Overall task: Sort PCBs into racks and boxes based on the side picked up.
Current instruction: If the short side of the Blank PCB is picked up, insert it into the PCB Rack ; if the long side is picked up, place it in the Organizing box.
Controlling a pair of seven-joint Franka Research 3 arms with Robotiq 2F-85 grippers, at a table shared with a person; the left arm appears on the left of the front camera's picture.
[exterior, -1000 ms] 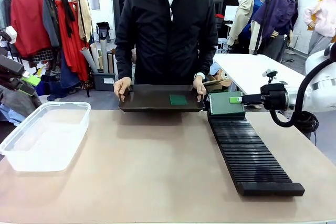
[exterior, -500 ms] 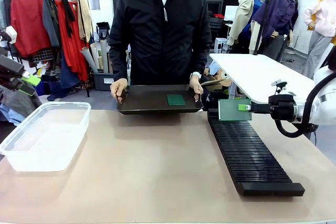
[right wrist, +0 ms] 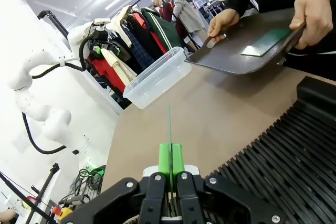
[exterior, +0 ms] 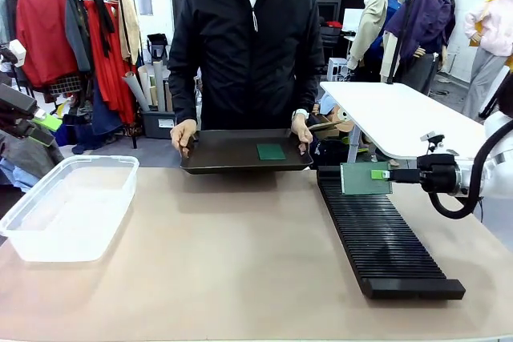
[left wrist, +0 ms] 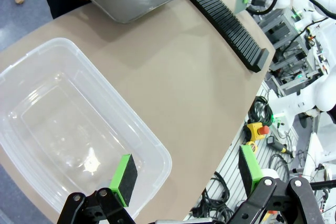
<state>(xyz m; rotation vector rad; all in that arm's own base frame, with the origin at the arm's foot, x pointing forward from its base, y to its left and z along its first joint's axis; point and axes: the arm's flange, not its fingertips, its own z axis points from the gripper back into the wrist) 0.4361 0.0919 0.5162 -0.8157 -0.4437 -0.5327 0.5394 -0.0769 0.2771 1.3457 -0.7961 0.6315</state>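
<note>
Pinching PCB (exterior: 361,179), R gripper (exterior: 381,175) tight.

Right gripper (exterior: 383,175) at 3 o'clock pinches board (exterior: 361,179) upright over rack (exterior: 386,239) far end; person (exterior: 250,54) holds tray (exterior: 228,154) at 12, tub (exterior: 68,207) at 9.

White right arm (exterior: 498,154) trailing a looped black cable (exterior: 474,186); black right gripper (exterior: 380,175), green pads (right wrist: 171,158). Person (exterior: 240,38) wears black zipped jacket (exterior: 276,70), wristwatch (exterior: 304,115).

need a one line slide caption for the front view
Right arm's fingers hold a PCB upright over the far end of the rack while a person holds a tray with a second PCB
</note>
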